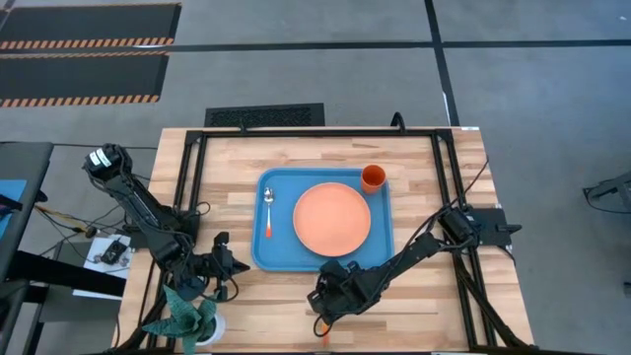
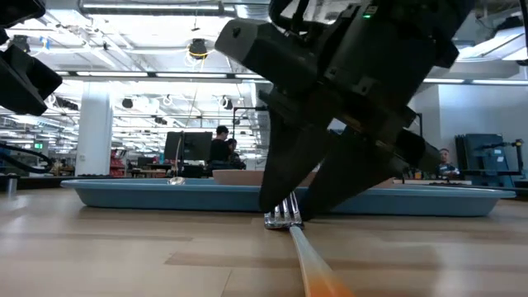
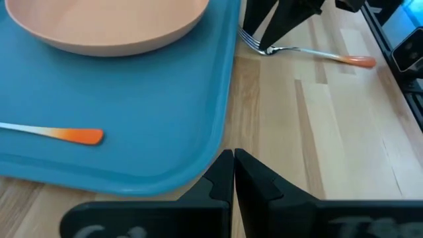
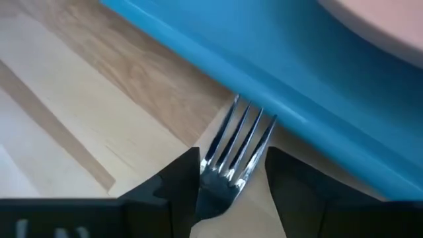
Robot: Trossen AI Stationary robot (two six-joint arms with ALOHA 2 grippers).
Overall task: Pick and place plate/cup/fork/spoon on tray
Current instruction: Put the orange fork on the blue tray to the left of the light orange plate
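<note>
Fork (image 4: 234,149): on the wood, just outside the tray's near rim, still to place.
Right gripper (image 4: 231,173): fingers apart, straddling the fork's neck.
Left gripper (image 3: 234,173): fingers together, waiting beside the tray (image 1: 380,247).
Spoon (image 1: 268,209), plate (image 1: 331,218), cup (image 1: 373,178): already on the tray.

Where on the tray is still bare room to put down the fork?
The tray has bare blue floor between the spoon and the plate, and a strip on the plate's right, below the cup. The near rim is crowded: the open right hand straddles the fork on the wood there.
</note>
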